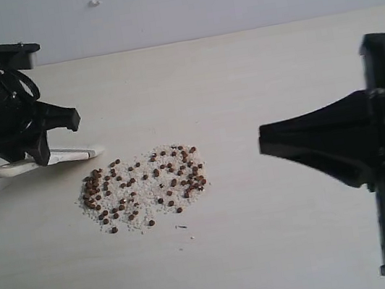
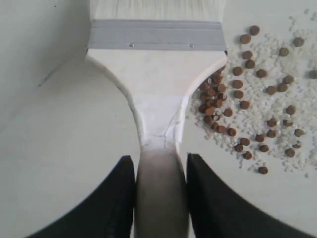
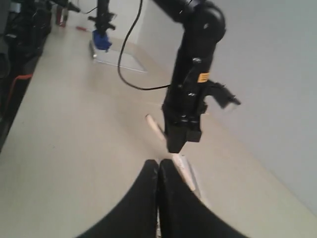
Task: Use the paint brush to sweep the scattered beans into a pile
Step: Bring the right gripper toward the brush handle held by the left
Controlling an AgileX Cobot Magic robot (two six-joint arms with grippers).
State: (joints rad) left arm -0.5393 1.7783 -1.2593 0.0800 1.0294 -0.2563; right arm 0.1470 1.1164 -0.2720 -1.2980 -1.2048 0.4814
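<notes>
From the exterior view, the left gripper (image 1: 39, 150) is low over the table (image 1: 238, 64) at nine o'clock in the scene, clamped on the brush (image 1: 70, 156). The brush lies nearly flat, its long axis running nine to three o'clock with the head toward three. The beans (image 1: 144, 189) sit at about four o'clock from that gripper, just beyond and below the brush head. They form a loose oval patch of dark red-brown dots in white grains, thicker at its nine o'clock edge and thin in the middle. It is gathered, I'd say, but not yet a tight pile. The right gripper (image 1: 265, 140) hangs at three o'clock, well apart from the beans, so the left arm is plainly the nearer.

In the left wrist view, the black fingers (image 2: 114, 198) pinch the narrow neck of the pale handle at a middling width. The silver band (image 2: 156, 34) and white bristles (image 2: 156, 9) point away from the wrist. The beans lie off one side of the head, the closest cluster tucked against the handle's flared shoulder. To my eye the bristles must swing sideways to meet them.

In the right wrist view, the right gripper's jaws are pressed together on nothing. Beyond them stands the left arm (image 3: 190, 74) over the brush; no beans show here.
</notes>
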